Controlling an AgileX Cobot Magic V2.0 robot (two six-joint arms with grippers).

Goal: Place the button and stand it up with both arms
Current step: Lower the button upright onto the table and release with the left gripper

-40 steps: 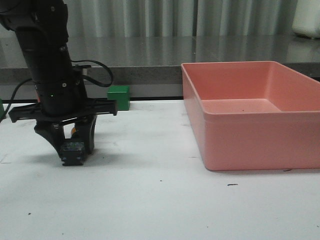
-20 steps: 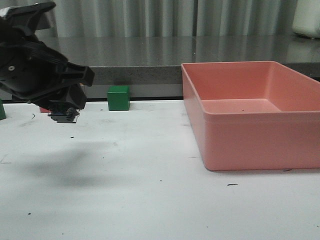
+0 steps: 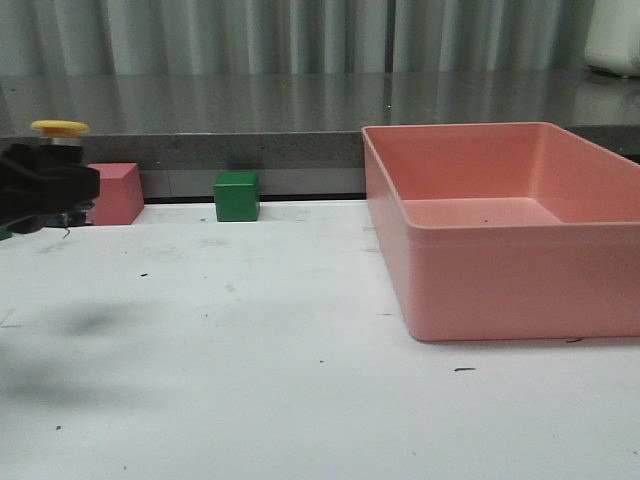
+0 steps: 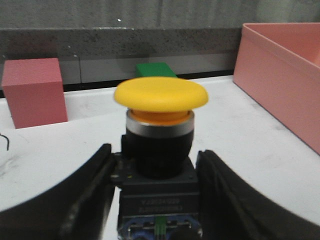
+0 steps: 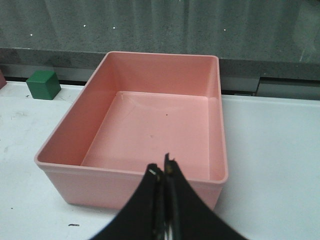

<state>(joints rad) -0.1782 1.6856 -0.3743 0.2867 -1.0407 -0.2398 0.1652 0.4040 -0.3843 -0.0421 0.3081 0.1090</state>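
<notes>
The button [image 4: 159, 130] has a round yellow cap, a black collar and a boxy dark base. My left gripper [image 4: 156, 180] is shut on that base, one black finger on each side. In the front view the button [image 3: 60, 130] shows at the far left, cap upward, held above the table by the left gripper [image 3: 45, 190]. My right gripper [image 5: 163, 172] is shut with nothing between its fingers. It hovers high up, well back from the pink bin [image 5: 135, 187]. The right arm does not show in the front view.
A large pink bin [image 3: 480, 290] fills the right side of the table. A green cube [image 3: 237, 195] and a pink block [image 3: 115, 193] stand at the back left by the wall. A grey ledge runs along the back.
The left arm has lifted the button off the table and swung it up and to the left, turning it so the yellow cap points upward. The pink block behind it has come into view.
</notes>
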